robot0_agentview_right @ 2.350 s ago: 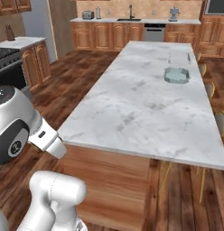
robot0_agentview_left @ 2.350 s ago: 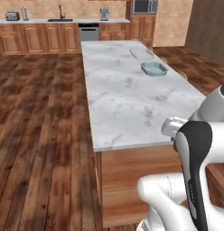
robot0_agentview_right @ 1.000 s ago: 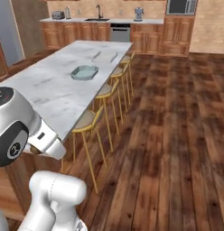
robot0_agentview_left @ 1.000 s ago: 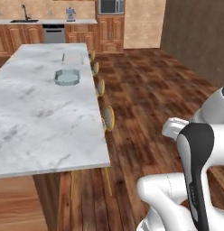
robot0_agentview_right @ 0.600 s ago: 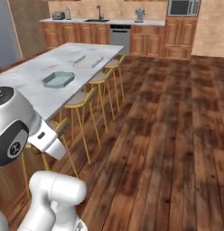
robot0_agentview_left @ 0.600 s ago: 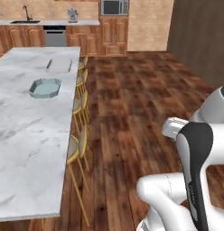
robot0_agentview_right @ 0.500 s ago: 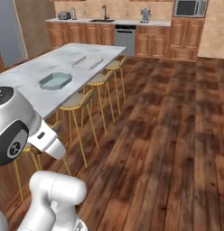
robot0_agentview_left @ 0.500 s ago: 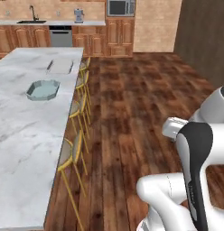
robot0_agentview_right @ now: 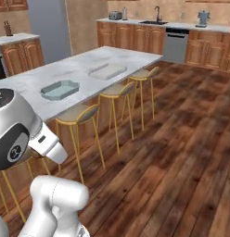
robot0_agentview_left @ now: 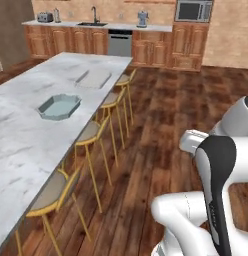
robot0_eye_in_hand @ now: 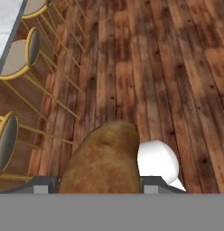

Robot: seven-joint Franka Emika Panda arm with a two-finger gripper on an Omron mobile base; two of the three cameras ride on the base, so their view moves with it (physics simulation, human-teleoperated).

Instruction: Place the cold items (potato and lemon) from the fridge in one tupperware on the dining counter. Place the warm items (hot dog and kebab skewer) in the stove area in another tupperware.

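In the hand view a brown potato sits between the fingers at the bottom of the picture, rising out of them and covering most of the lower middle; the fingers are pinching it, set apart by the width of the potato, though the tips themselves are hidden behind it. Beyond the potato lies the dark wooden floor, and along the left edge stand gold-legged bar stools with round grey seats.

In the left base view the long marble surface runs up the left side. On it, near its middle, rests an open pale blue-green tupperware with cut corners, and further along, well apart from it, lies a pale open container with raised sides, like a second tupperware. A row of stools stands along the surface's right edge. The white arm with its dark link fills the lower right.

In the right base view the same surface crosses the upper left, with the tupperware nearer the camera and the pale container beyond it. Stools line its near edge. Against the back wall are wooden cabinets, a steel dishwasher and a sink tap, and a grey fridge door stands at the upper left
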